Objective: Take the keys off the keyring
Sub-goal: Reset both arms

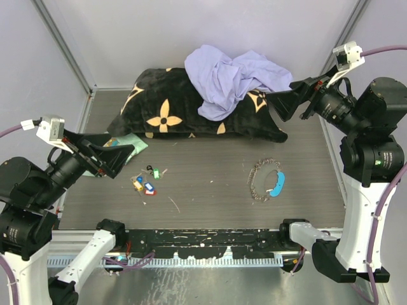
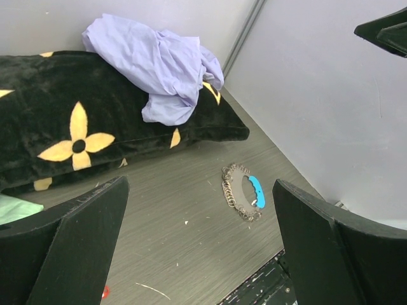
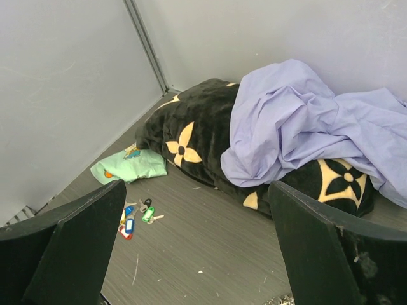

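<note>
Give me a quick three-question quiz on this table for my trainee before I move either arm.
1. True or false: the keys hang on the chain ring.
2. What lies on top of the black pillow? A) a purple cloth B) a blue crescent C) a red tag
3. Fill in: the left gripper and the right gripper are both ____ and hold nothing.

Key: 1. False: the keys lie in a small pile near the left arm, and the ring lies apart from them on the right. 2. A. 3. open.
</note>
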`<state>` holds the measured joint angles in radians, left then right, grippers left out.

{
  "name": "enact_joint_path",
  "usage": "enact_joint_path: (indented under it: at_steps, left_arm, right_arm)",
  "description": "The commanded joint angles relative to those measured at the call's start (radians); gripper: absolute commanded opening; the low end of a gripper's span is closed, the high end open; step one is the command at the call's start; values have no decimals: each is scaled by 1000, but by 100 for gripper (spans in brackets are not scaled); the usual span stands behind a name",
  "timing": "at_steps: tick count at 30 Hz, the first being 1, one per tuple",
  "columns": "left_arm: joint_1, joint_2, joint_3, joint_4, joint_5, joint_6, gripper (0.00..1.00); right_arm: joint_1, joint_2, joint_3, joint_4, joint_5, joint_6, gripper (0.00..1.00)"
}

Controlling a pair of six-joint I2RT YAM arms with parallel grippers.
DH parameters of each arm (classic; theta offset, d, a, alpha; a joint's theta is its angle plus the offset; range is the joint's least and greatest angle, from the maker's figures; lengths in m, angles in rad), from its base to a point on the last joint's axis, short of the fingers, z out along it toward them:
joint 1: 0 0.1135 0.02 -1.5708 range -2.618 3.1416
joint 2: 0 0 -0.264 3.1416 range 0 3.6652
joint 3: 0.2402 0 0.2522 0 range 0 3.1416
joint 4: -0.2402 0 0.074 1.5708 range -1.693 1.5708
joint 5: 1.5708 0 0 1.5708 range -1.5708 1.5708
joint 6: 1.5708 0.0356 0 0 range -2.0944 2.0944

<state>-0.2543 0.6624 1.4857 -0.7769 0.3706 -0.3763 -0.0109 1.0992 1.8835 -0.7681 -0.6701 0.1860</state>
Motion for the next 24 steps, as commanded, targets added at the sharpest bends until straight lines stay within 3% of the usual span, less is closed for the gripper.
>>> enact_joint_path:
  at_steps: [1, 24]
  left_arm:
    - [-5, -10, -3, 41, 11, 14, 98]
    - [-12, -13, -8, 38, 13, 27, 98]
  right_arm:
    - [-6, -11, -1, 32, -22, -5, 100]
    - [-12, -9, -2, 35, -31, -6, 100]
